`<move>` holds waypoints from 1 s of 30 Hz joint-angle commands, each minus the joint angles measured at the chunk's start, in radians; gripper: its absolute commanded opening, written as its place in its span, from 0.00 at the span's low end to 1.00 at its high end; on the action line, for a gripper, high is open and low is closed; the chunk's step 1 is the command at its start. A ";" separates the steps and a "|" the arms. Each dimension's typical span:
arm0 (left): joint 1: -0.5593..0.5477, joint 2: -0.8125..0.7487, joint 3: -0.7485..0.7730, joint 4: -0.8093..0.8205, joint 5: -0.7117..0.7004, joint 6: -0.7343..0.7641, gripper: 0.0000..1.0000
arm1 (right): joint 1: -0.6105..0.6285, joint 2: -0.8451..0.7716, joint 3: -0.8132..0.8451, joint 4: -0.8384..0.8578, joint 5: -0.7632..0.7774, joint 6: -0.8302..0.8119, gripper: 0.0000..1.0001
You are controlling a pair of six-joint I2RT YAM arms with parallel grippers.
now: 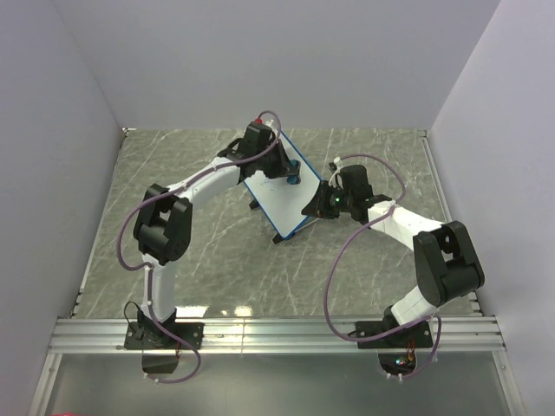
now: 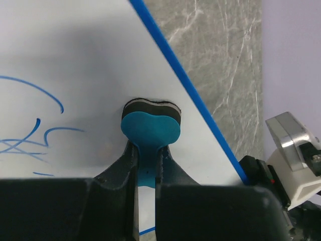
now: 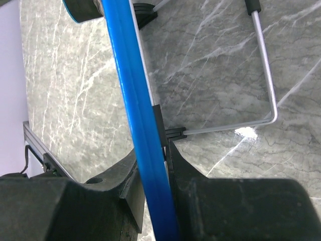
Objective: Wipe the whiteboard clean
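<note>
step: wiping, my call | left end effector (image 2: 145, 168) pinched eraser (image 2: 150, 128) against whiteboard (image 2: 75, 45) just ahead | right end effector (image 3: 155, 165) clamped its blue rim (image 3: 131, 95) | next: I judged a sweep toward blue marks (image 2: 30, 143) beside it

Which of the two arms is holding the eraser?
The left arm: its fingers pinch the blue eraser on the whiteboard. The right arm only clamps the rim.

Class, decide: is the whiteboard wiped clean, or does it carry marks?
Marked. Blue pen strokes show on the whiteboard, left of the blue eraser pinched in the left gripper.
</note>
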 commanded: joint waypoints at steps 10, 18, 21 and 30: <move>0.067 0.054 -0.193 0.048 -0.006 -0.040 0.00 | 0.050 0.048 -0.024 -0.173 0.020 -0.095 0.00; 0.119 0.040 -0.345 0.059 -0.009 -0.012 0.00 | 0.050 0.056 -0.027 -0.162 0.014 -0.092 0.00; 0.119 0.022 -0.386 0.080 -0.006 -0.021 0.00 | 0.050 0.056 -0.024 -0.165 0.015 -0.092 0.00; 0.041 -0.018 -0.198 0.004 -0.021 -0.005 0.00 | 0.050 0.056 -0.033 -0.157 0.014 -0.092 0.00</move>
